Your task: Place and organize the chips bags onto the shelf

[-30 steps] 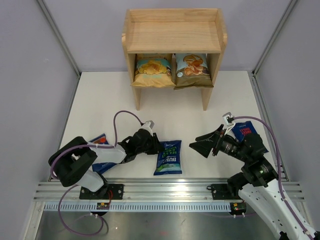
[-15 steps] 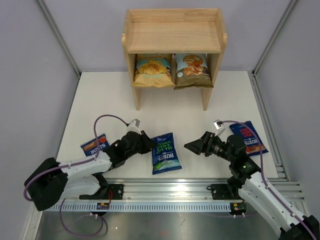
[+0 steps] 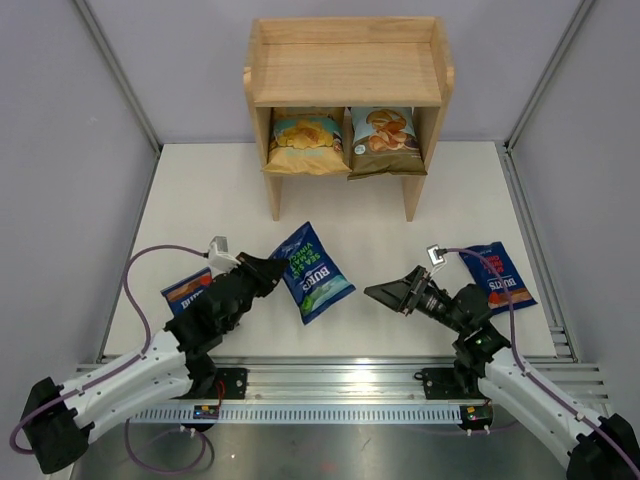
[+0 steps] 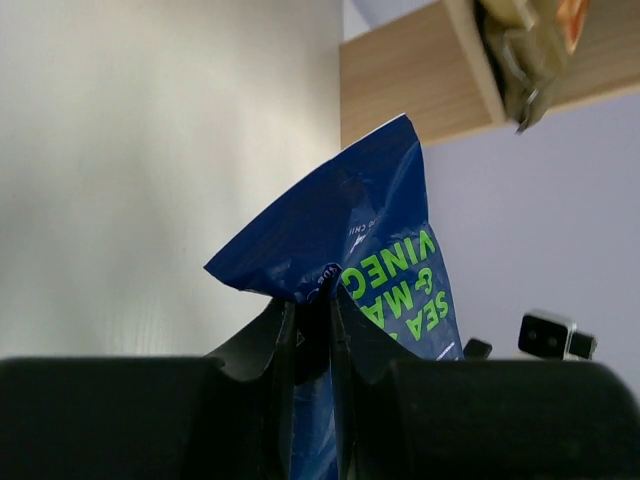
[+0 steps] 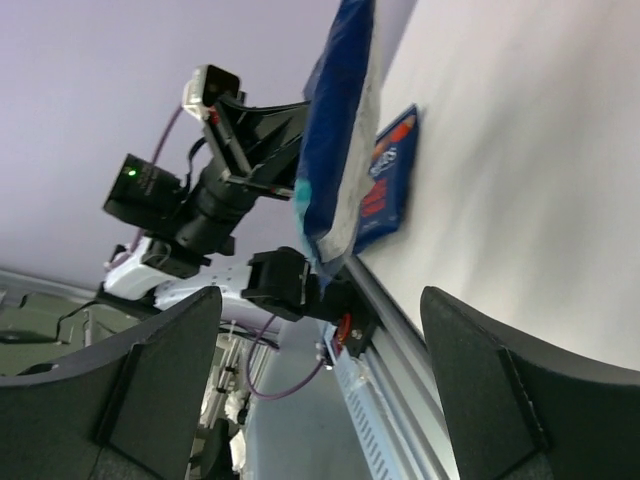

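Green-lettered Burts bag (image 3: 312,271) is gripped at its edge by left end effector (image 3: 270,270), held above the surface (image 3: 200,200) before the shelf (image 3: 345,72); right end effector (image 3: 383,292) is spread wide, empty

Bright, even light, soft shadows (near claws blurred in wrist views)

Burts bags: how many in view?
3. The green-lettered Burts bag is pinched in the left gripper; the left red-lettered Burts bag lies on the table beside the left arm; the right red-lettered Burts bag lies beside the right arm. None seems hidden.
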### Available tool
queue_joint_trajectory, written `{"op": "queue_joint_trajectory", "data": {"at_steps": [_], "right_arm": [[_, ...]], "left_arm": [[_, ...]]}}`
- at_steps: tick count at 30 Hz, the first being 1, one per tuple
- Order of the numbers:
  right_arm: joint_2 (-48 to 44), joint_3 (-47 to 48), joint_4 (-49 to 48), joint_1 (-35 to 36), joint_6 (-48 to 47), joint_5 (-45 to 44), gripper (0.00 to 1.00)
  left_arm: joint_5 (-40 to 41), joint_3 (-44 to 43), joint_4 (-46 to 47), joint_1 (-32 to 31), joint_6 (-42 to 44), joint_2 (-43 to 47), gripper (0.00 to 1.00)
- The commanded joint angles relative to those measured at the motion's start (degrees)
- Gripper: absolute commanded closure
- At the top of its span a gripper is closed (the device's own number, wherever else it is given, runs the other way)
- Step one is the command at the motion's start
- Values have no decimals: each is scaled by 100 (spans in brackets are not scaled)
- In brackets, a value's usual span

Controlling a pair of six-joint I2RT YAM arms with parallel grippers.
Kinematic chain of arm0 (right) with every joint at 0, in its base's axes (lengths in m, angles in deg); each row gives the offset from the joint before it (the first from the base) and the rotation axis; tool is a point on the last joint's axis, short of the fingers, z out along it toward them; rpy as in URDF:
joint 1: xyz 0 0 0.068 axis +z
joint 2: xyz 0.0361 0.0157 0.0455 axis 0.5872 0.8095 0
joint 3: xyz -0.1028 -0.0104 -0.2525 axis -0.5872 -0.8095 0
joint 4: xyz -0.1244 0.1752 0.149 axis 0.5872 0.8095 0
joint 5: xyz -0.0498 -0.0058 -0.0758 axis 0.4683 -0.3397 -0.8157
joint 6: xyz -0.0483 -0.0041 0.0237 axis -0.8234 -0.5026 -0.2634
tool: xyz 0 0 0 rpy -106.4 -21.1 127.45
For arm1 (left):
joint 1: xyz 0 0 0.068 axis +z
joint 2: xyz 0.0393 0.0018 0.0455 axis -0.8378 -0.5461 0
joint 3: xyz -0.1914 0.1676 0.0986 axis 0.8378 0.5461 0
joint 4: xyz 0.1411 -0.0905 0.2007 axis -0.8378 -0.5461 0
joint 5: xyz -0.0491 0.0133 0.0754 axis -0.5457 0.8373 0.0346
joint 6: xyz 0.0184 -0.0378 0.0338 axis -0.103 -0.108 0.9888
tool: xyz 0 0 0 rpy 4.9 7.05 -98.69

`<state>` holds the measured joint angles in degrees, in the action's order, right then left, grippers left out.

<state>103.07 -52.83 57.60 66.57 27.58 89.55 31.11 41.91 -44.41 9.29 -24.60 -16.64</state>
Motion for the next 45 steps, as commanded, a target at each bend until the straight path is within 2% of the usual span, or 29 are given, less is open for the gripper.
{"op": "queue_joint_trajectory", "data": {"at_steps": [1, 7, 13, 19, 22, 28, 33, 37, 39, 43, 45], "right_arm": [[115, 381, -621, 418, -64, -535, 12], [1072, 671, -1395, 1508, -125, -1791, 16], [2355, 1418, -2150, 2536, -846, -2575, 19], [3376, 1875, -2968, 2704, -829, -2795, 23], [3666, 2051, -3223, 2731, -899, -2874, 29], [3746, 2393, -2654, 2748, -943, -3357, 32], [3948, 2517, -2617, 2740, -732, -3428, 46], [3782, 2517, -2363, 2740, -714, -3472, 40], [3693, 2508, -2205, 2740, -723, -3480, 40], [3517, 2587, -1564, 2748, -776, -3420, 48], [3570, 2535, -1641, 2749, -733, -3358, 52]], "left_arm": [[861, -169, 157, -11, -297, 349, 100], [1160, -301, 272, -37, -456, 727, 100], [1310, -758, -185, -46, -658, 702, 100], [1283, -995, -361, -64, -693, 570, 100], [1257, -1057, -413, -64, -597, 543, 100], [1090, -943, -116, -72, -324, 640, 100], [1046, -864, -45, -72, -324, 622, 100], [1116, -776, -27, -72, -368, 727, 100], [1186, -706, -10, -72, -421, 824, 100], [1283, -618, 113, -72, -456, 1026, 100], [1257, -600, 219, -72, -421, 1070, 100]]}}
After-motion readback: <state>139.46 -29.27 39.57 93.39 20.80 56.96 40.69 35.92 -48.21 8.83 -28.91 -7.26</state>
